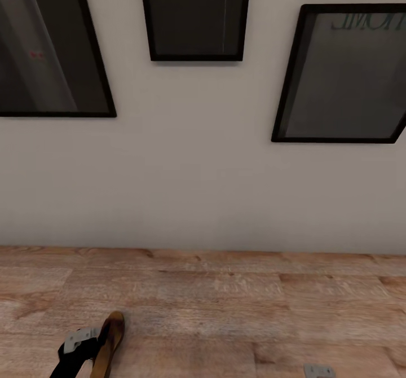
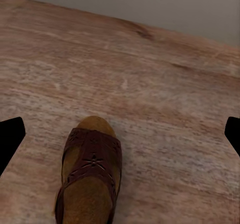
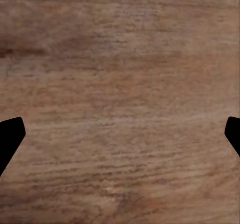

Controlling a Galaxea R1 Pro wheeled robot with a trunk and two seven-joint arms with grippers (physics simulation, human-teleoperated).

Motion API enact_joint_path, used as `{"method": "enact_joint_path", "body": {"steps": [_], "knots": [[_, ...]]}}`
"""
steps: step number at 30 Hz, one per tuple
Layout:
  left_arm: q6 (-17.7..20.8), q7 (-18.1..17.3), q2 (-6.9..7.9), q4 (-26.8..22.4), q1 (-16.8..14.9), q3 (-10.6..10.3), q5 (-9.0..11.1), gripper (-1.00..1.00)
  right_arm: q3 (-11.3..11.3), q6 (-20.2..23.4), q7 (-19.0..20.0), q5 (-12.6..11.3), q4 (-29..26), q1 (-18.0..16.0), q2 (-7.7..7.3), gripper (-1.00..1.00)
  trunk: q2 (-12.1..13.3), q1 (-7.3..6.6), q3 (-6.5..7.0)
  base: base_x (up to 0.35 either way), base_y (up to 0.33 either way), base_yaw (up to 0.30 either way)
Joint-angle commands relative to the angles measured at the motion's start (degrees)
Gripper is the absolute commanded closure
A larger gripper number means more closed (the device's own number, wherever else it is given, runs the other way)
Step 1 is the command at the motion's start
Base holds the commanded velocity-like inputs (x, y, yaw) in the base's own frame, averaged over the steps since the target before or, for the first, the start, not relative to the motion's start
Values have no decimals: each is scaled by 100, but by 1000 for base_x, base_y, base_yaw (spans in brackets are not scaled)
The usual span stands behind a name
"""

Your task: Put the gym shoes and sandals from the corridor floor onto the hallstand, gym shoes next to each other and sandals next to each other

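A sandal (image 1: 109,344) is seen at the lower left of the head view, at the left gripper (image 1: 84,348), sole down with its toe pointing toward the wall (image 1: 197,186). From the left wrist camera, that sandal (image 2: 90,179) is shown lying between the widely spread finger tips, toe forward, with the plank floor (image 2: 150,83) beyond it. Whether the left pincer is really clamped on the heel cannot be told, as the contact is hidden. The right gripper (image 3: 120,134) is seen spread wide with nothing in it, above bare floor (image 3: 120,58). 4 dark picture frames (image 1: 194,17) are hung on the wall ahead.

The sandal is judged light, with a stiff sole and softer leather straps, so a hold across the sole edges near the heel is favoured, the strap being likely to give. A tan insole may prove a little slick, and a swing or twist in the jaws is to be watched for on the way to the rack
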Motion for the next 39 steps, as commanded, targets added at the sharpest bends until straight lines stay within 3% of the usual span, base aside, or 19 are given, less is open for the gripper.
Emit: {"method": "enact_joint_path", "body": {"steps": [1, 14, 39], "knots": [[0, 0, 0, 0, 0, 0, 0, -100, 0, 0, 0, 0, 0, 0, 0, -100, 0, 0, 0, 222, 0, 0], [1, 0, 6, 0, -1, 5, 0, -100, 2, -6, 0, 0, 271, 43, -6, -100, 0, 0, 0, 184, 0, 0], [0, 0, 6, -3, -4, -9, -3, -100, 4, -9, 0, 0, 334, 61, -5, -100, 0, 0, 0, 8, 0, 0]]}}
